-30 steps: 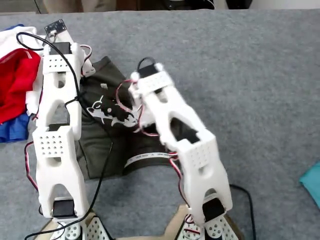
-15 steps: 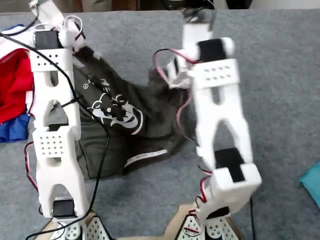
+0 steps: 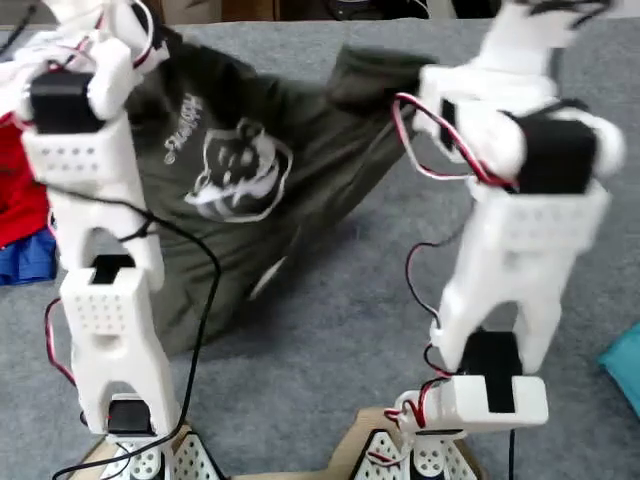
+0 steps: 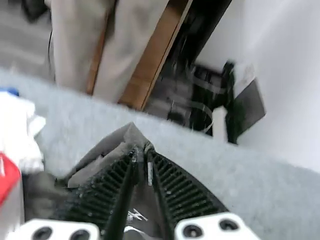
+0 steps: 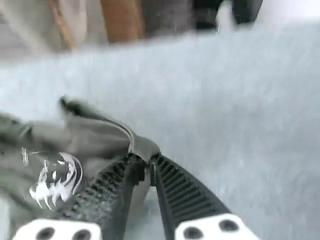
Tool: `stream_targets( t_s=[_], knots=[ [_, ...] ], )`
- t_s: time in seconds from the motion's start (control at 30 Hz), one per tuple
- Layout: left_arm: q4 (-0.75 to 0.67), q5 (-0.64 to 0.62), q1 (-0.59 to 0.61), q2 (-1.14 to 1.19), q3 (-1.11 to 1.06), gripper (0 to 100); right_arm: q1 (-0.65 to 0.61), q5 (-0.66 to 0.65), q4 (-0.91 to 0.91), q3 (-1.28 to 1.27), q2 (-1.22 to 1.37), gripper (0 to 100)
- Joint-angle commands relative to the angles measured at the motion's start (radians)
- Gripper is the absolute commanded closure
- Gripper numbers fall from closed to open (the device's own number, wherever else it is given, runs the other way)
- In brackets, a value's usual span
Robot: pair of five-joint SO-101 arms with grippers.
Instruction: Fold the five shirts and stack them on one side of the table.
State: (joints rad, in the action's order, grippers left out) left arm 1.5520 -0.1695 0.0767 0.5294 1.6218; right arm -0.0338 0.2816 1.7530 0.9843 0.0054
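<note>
The dark olive shirt (image 3: 250, 170), soft knit cloth with a white printed figure on its chest, hangs stretched between the two arms over the far half of the grey felt-covered table (image 3: 330, 330). Its lower part trails on the table's middle, beside the left arm.

The left gripper (image 4: 142, 150) is clamped on a peaked corner of the cloth, which pokes out between the ribbed black fingers (image 4: 112, 182). The right gripper (image 5: 147, 161) is likewise closed on a bunched fold at the shirt's other upper edge, above the table's far side.

The shirt looks light and limp. It will likely sag wherever it is not held, and thin cloth could slide out of a narrow pinch if pulled hard. The shoulder seams or the hem corners seem the best holds, since doubled fabric gives the ribbed pads more to bite and keeps the span even.

A heap of red, white and blue garments (image 3: 20, 190) lies at the table's left edge, close to the shirt's sleeve, so a wide swing could drag into it. A teal piece of cloth (image 3: 625, 365) shows at the table's right edge, well apart. The left arm's black cable (image 3: 205, 300) droops across the trailing cloth near the table's front and may snag the fold.
</note>
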Motion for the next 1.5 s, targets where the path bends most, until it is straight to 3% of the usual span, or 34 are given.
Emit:
stream_targets(
  t_s=[0.0,0.23,0.47,0.77,0.93,1.1,1.27,1.47],
  knots=[
    [-0.002,0.058,-0.015,-0.176,0.051,98,0.068,-0.005,-0.087,0.154,-0.054,99.3],
    [0.0,0.16,0.02,-0.341,0.051,98,0.163,0.021,-0.252,0.208,-0.056,99.3],
    [-0.006,0.163,0.094,-0.506,0.051,98,0.179,0.061,-0.307,0.303,-0.113,99.3],
    [0.014,0.161,0.101,-0.641,0.049,98,0.177,0.052,-0.4,0.397,-0.211,99.3],
    [0.195,0.155,0.091,-0.639,0.032,98,0.107,-0.008,-0.396,0.298,-0.217,99.4],
    [0.206,0.153,-0.031,-0.647,-0.282,98,0.101,-0.014,-0.397,0.176,-0.22,99.4],
    [0.203,0.153,0.012,-0.645,-0.522,98,-0.01,-0.031,-0.396,0.147,-0.222,99.4],
    [0.206,0.153,0.106,-0.648,-0.631,98,-0.229,-0.101,-0.405,0.147,-0.214,99.4]
  ],
)
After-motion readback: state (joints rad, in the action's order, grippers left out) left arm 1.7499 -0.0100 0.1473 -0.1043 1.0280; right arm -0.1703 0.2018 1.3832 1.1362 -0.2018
